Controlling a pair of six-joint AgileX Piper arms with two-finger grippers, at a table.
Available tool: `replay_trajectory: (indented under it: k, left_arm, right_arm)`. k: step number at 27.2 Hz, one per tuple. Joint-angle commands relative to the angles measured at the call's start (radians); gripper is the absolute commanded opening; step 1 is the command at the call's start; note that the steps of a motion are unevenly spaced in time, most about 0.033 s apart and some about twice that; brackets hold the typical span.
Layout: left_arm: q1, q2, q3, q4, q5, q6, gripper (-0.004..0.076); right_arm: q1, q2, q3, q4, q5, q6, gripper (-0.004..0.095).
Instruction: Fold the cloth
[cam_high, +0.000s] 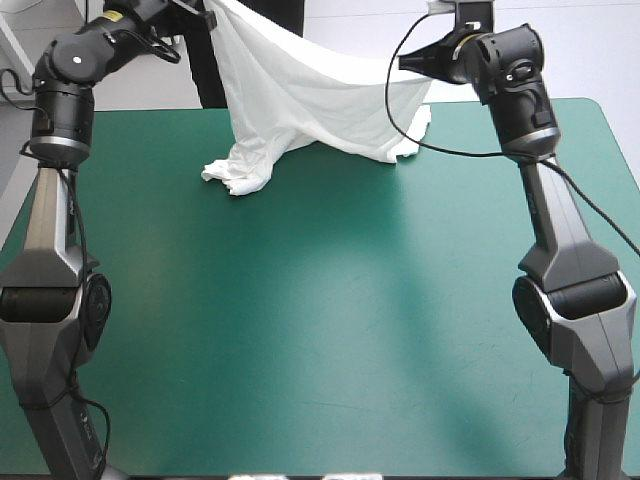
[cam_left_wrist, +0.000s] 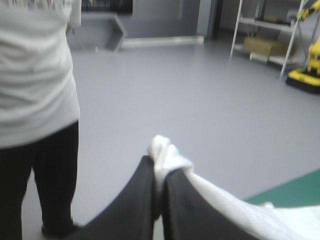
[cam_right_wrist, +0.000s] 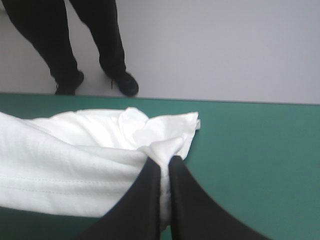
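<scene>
The white, short-sleeved fabric T-shirt (cam_high: 300, 95) hung in the air over the far part of the desk (cam_high: 320, 330), stretched between the two arms above the teal-green cover. Its highest corner was up at the left arm, above the far edge of the desk. From there the cloth sloped down in a broad sheet to the right arm, which held its corner lower. Beneath that span the loose fabric dropped to the cover. A crumpled end rested there on the left arm's side, and a smaller fold touched the cover below the right arm's hold.

In the left wrist view the left fingers (cam_left_wrist: 142, 200), broad, black and fin-shaped, were pressed almost together on the T-shirt (cam_left_wrist: 235, 210). A bunched knob of white cloth poked out just past their tips, and the rest trailed away beside one finger toward the desk.

In the right wrist view the right fingers (cam_right_wrist: 190, 205) were likewise clamped nearly together on a pinch of the T-shirt (cam_right_wrist: 65, 160) at their tips. The cloth spread ahead of them and off to one side. Its wrinkled end lay on the cover near the far edge of the desk.
</scene>
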Motion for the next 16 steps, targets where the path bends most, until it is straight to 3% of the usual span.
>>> replay_trajectory:
  k: [1, 10, 13, 16]
  left_arm:
    - [-0.005, -0.001, -0.024, 0.103, 0.050, -0.143, -0.0010]
    - [-0.080, 0.069, -0.023, 0.597, 0.345, -0.503, -0.0010]
    - [-0.115, 0.064, -0.016, 0.634, 0.435, -0.516, -0.0010]
    - [-0.154, 0.020, 0.063, 0.705, 0.454, -0.541, -0.0010]
  right_arm:
    - [-0.008, 0.006, -0.027, 0.021, -0.048, -0.019, -0.0017]
    - [-0.025, 0.134, -0.027, 0.053, 0.126, -0.064, -0.0017]
    - [-0.048, 0.139, -0.009, 0.103, 0.166, -0.092, -0.0017]
    - [-0.060, 0.133, 0.034, 0.130, 0.166, -0.098, -0.0017]
